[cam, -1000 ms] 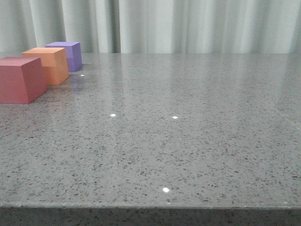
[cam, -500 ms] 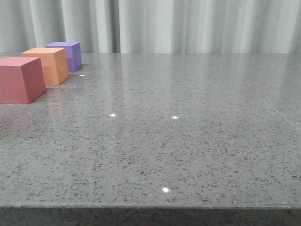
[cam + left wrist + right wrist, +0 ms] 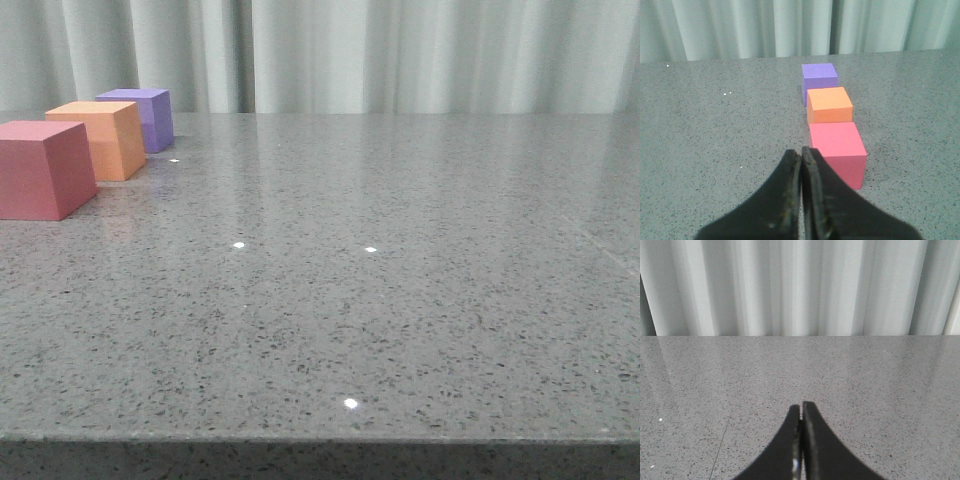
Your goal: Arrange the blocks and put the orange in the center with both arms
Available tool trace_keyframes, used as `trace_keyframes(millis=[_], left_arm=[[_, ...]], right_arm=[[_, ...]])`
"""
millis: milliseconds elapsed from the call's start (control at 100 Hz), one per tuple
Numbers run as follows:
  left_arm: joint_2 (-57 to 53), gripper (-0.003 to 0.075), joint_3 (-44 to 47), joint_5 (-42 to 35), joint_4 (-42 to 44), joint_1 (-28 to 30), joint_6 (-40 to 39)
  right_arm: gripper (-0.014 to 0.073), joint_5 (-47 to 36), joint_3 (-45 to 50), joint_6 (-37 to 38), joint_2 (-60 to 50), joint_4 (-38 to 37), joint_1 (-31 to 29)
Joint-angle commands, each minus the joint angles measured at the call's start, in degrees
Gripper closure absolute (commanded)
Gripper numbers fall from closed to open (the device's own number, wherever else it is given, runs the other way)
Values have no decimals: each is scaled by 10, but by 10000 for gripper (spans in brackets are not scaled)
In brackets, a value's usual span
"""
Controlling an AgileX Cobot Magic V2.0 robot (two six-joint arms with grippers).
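Note:
Three cubes stand in a row at the far left of the grey table: the pinkish-red cube [image 3: 40, 168] nearest, the orange cube [image 3: 103, 138] in the middle, the purple cube [image 3: 141, 117] farthest. The left wrist view shows the same row: pinkish-red [image 3: 837, 151], orange [image 3: 829, 105], purple [image 3: 819, 79]. My left gripper [image 3: 801, 150] is shut and empty, its tips just short of the pinkish-red cube, slightly to one side. My right gripper [image 3: 801, 404] is shut and empty over bare table. Neither gripper shows in the front view.
The speckled grey table [image 3: 400, 280] has its front edge along the bottom of the front view. Pale curtains [image 3: 400, 50] hang behind its far edge. A thin seam [image 3: 600, 245] runs across the table at the right.
The cubes have stayed in place. The shadow that lay on the pinkish-red and orange cubes one second ago has gone.

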Motion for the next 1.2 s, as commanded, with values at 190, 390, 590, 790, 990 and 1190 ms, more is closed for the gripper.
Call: trace_keyframes(millis=[190,390,590,790,990,1190], left_arm=[[1,741,-15,-52,3,1,-5],[1,741,-15,-52,3,1,-5],[1,741,-15,-55,3,1,-5],[-52,741,11,-58,-15,9,-5],[-158,741,102,-89,-19,57,-5],[-260,741,214,-132,-22,77,-5]], right_arm=[[662,-49,-14,-6,3,-3,-3],[662,-49,-14,-6,3,-3,-3],[662,-49,-14,-6,3,-3,-3],[662,-49,-14,-6,3,-3,-3],[662,-49,-14,-6,3,-3,-3],[662,-49,-14,-6,3,-3,-3]])
